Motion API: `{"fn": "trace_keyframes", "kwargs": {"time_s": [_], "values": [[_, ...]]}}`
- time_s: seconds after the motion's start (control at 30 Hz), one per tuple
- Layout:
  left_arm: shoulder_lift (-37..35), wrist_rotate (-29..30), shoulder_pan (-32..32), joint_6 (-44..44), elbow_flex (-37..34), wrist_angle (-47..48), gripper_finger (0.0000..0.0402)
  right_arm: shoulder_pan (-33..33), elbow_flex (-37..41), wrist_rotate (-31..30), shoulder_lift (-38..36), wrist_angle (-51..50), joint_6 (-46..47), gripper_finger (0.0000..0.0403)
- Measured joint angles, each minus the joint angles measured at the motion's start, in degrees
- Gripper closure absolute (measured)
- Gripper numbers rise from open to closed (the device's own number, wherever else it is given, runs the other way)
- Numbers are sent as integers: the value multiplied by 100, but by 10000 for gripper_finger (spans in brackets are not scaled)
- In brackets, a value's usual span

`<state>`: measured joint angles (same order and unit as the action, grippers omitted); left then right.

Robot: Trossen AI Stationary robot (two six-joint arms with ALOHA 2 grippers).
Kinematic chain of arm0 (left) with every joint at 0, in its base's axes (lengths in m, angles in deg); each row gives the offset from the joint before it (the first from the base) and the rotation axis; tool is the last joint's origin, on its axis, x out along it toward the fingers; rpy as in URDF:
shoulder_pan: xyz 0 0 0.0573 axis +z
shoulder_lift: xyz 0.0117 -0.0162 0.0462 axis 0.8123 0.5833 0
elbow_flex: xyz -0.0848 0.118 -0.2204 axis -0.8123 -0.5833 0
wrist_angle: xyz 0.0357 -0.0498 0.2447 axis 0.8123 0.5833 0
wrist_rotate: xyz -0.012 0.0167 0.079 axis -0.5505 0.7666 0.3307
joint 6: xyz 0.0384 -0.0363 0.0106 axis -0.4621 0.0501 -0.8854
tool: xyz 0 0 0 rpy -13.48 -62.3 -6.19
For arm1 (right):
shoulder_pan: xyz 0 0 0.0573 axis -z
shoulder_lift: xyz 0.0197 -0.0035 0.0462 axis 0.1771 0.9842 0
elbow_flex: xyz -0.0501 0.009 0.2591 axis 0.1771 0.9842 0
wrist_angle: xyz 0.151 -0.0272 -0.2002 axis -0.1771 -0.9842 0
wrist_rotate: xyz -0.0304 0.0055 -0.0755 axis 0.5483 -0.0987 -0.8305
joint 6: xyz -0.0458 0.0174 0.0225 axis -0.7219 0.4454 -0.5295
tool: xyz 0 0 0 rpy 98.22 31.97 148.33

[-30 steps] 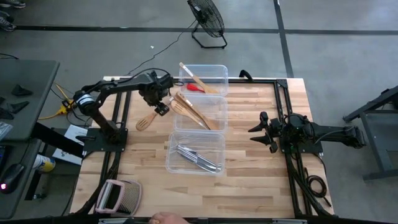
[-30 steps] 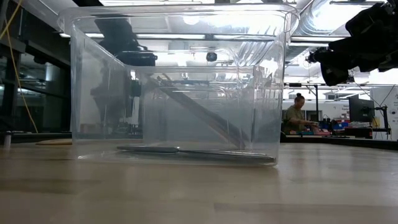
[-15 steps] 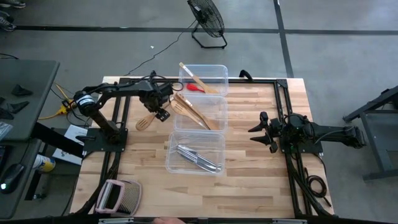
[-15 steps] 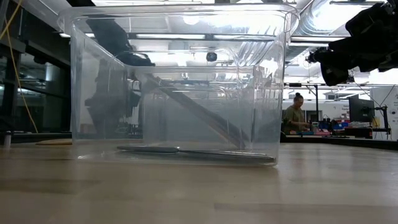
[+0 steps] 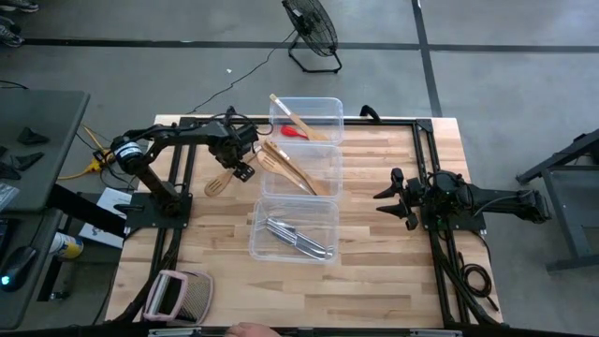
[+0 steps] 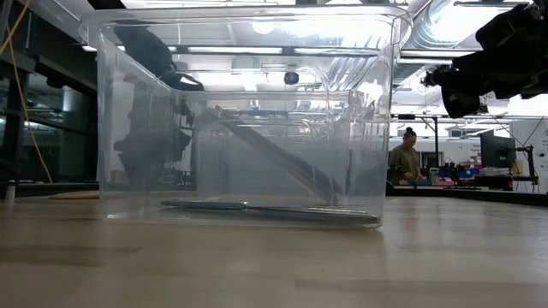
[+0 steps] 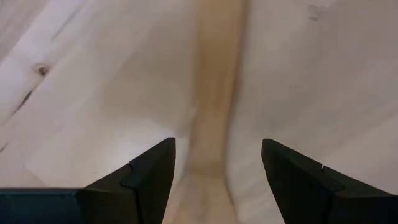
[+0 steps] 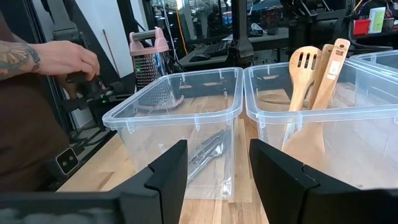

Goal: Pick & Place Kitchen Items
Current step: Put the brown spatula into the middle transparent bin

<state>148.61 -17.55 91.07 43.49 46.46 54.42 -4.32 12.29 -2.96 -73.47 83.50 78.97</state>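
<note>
Left gripper point(image 5: 241, 167): we see it low over the table point(image 5: 374, 253), just left of the middle tub point(image 5: 329, 159), its fingers point(image 7: 152, 171) spread wide with nothing clamped between them.
Slotted wooden spatula point(image 5: 219, 183): it lies flat on the bare wood, left of the tubs; in the high view its slotted head points toward the near-left, and its handle runs up under the left gripper.
Spatula against the gripper: in the left wrist view the pale handle point(image 7: 214, 99) passes straight through the gap between the two dark fingers, a clear space on either side; we cannot tell whether the fingertips touch the table.
Right gripper point(image 5: 391, 198): it hangs at the right side of the table, well apart from the tubs, its jaws parted and empty.
Far tub point(image 5: 332, 110): we see a wooden utensil point(image 5: 292, 118) and the small red utensil point(image 5: 295, 132) in it.
Middle tub: it holds wooden spoons and spatulas point(image 5: 290, 167), leaning across it.
Near tub point(image 5: 260, 245): the silver cutlery point(image 5: 298, 236) lies in it.
Elsewhere: a pink-handled grater point(image 5: 178, 295) rests at the near-left corner, and a person's hand point(image 8: 65, 59) shows beyond the table in the right wrist view.
</note>
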Motion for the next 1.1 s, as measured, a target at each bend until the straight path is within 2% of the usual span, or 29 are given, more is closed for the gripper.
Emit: {"fn": "trace_keyframes", "kwargs": {"time_s": [0.5,1.1], "values": [[437,-141,37,-261,22,-152,168,-1,0,0,-1,2,-2,237],[459,-321,225,-452,9,-178,168,-1,0,0,-1,2,-2,237]]}}
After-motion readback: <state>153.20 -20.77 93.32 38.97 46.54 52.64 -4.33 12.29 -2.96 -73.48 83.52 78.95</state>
